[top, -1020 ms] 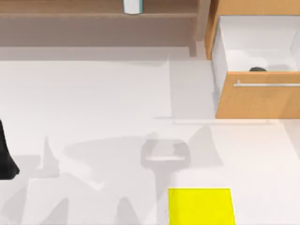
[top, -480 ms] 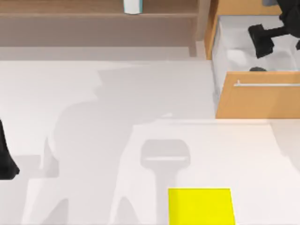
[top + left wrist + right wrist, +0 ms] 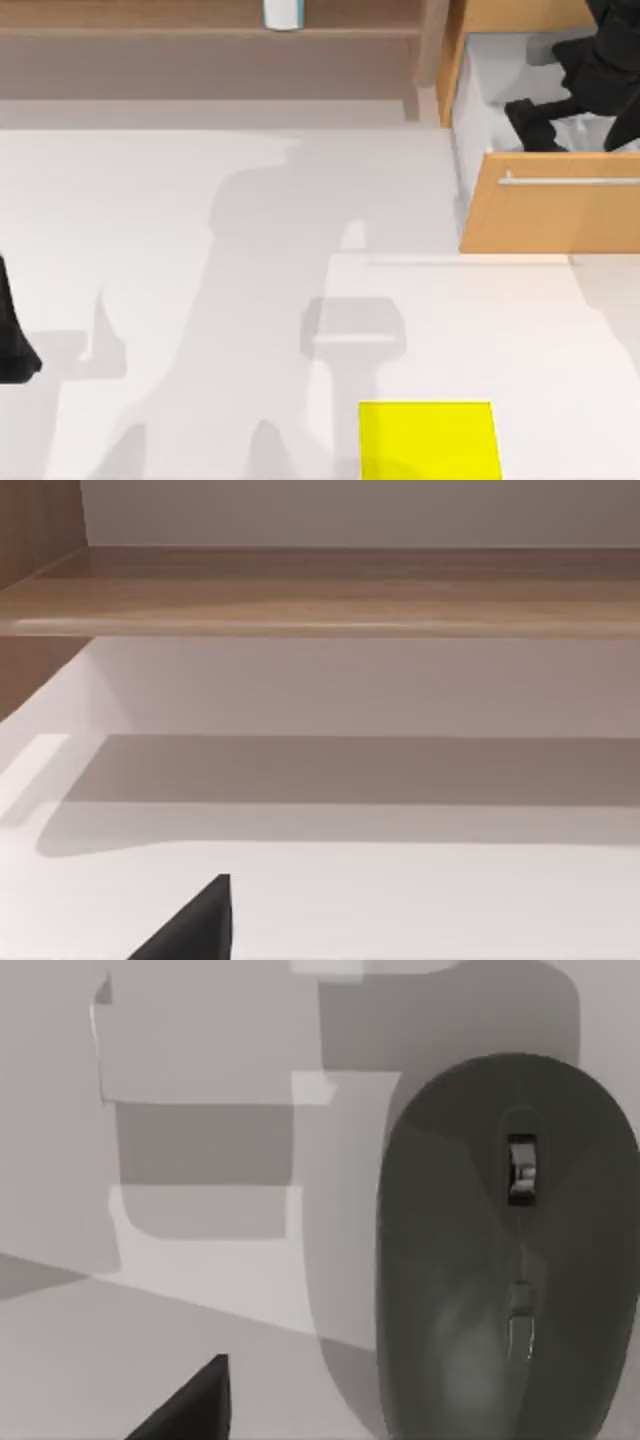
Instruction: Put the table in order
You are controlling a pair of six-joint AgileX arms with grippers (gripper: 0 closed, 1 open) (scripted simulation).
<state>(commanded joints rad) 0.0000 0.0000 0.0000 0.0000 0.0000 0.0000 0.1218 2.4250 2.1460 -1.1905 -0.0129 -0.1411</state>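
Note:
The white table (image 3: 200, 220) spreads wide and bare under the top view. My right gripper (image 3: 530, 120) reaches down into the open wooden drawer (image 3: 550, 215) at the table's back right. The right wrist view looks straight down at a dark grey computer mouse (image 3: 505, 1260) with a scroll wheel, lying flat on the drawer's pale floor close below the gripper. Nothing is seen held. My left arm (image 3: 12, 335) stays parked at the table's left edge.
A small yellow square pad (image 3: 428, 440) lies at the front, right of centre. A wooden shelf (image 3: 200, 30) runs along the back with a white and blue container (image 3: 283, 14) on it. The drawer's front panel juts out over the table.
My right arm has come into view from the upper right and dropped lower into the open drawer, over the dark mouse. The left arm has not moved.

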